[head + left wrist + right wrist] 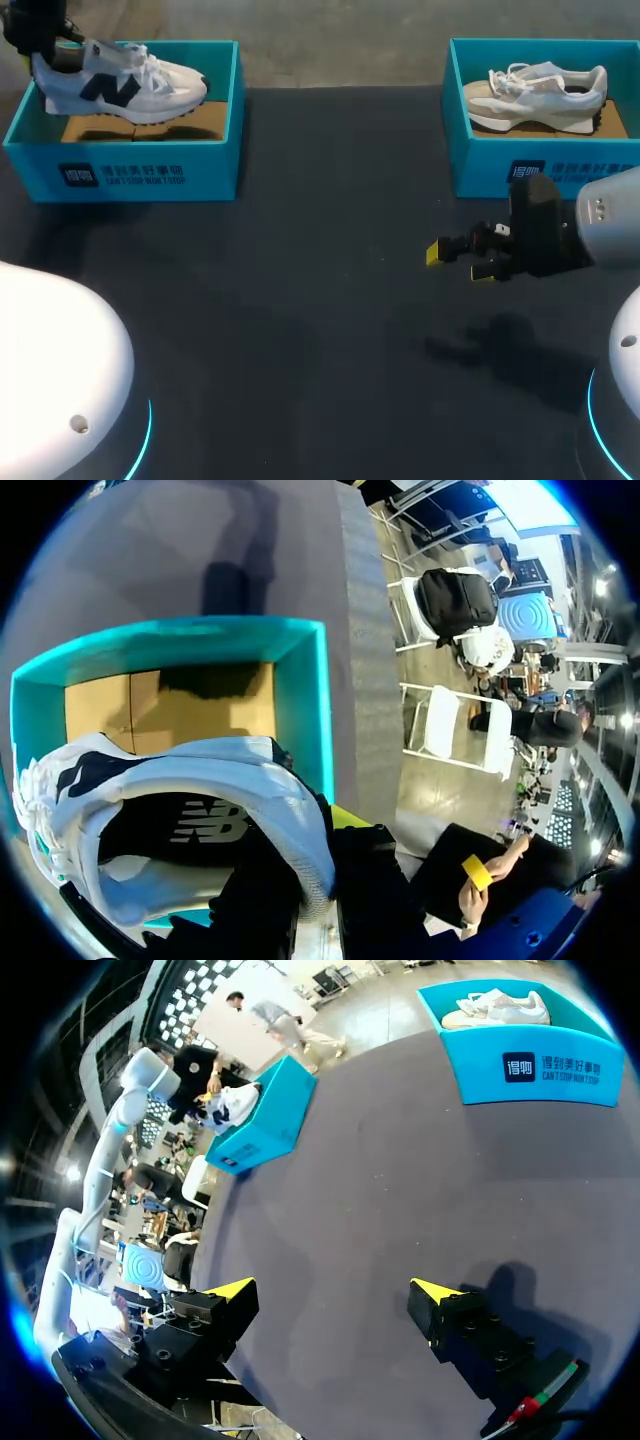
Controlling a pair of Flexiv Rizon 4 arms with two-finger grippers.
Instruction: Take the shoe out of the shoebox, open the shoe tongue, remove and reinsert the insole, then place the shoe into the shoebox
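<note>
At ten o'clock on the counter [320, 230], your left tool [55, 52] is clenched on the heel of the white shoe [120, 80], holding it over the left shoebox [120, 175] with its toe toward three o'clock. At three o'clock your right tool [461, 262] hangs released above the counter, fingers wide apart, near the second shoebox [480, 160] at one o'clock, which holds a pale shoe [540, 95].
</note>
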